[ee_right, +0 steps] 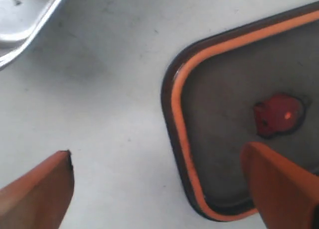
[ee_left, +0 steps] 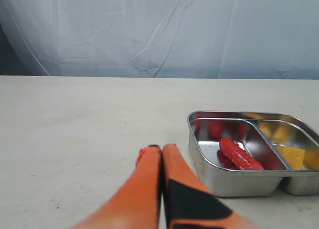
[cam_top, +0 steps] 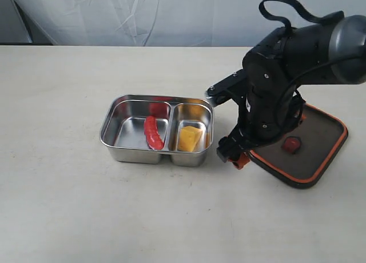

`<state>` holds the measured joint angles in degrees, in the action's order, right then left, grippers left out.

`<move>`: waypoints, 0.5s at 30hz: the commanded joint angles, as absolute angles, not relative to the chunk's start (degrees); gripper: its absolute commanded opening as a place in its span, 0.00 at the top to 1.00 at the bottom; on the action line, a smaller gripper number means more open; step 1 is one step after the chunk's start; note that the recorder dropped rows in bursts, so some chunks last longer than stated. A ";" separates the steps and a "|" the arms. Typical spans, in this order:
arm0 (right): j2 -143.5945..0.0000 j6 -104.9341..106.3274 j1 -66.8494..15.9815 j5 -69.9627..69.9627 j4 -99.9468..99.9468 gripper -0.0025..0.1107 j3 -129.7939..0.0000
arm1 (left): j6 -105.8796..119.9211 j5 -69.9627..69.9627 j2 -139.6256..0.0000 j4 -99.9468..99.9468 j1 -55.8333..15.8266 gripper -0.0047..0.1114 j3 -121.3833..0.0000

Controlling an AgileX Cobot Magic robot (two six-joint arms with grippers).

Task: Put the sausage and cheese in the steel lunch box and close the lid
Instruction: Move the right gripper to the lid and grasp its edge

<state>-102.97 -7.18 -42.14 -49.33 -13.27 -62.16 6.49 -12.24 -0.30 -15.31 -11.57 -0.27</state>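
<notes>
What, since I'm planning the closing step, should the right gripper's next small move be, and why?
Probably lower the right gripper onto the lid and grip its rim: the sausage and cheese already lie in the steel lunch box, the lid lies beside it on the table, and the open jaws straddle that rim.

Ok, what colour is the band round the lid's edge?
Orange, on the lid, inside its dark rim; clearest in right wrist view.

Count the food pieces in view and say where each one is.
2. The sausage lies in the steel lunch box's larger compartment; the cheese sits in the smaller one beside it. None appears hidden.
</notes>
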 commanded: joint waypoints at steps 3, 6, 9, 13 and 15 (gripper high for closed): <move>-107.13 -8.56 -38.30 -42.45 -16.36 0.20 -61.90 | 6.54 -11.97 0.00 -15.39 -11.37 0.96 0.00; -109.05 -8.56 -38.00 -39.30 -16.57 0.20 -61.90 | 6.54 -11.97 0.00 -15.39 -11.37 0.96 0.00; -111.00 -8.56 -38.00 -36.64 -16.02 0.20 -61.90 | 6.54 -11.97 0.00 -15.39 -11.37 0.96 0.00; -113.63 -8.56 -38.00 -35.45 -16.38 0.27 -61.90 | 6.54 -11.97 0.00 -15.39 -11.37 0.96 0.00; -114.72 -8.56 -38.00 -35.45 -16.38 0.41 -61.90 | 6.54 -11.97 0.00 -15.39 -11.37 0.96 0.00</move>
<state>-112.65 -8.46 -38.36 -36.16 -15.47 -62.21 6.49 -12.24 -0.30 -15.31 -11.57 -0.27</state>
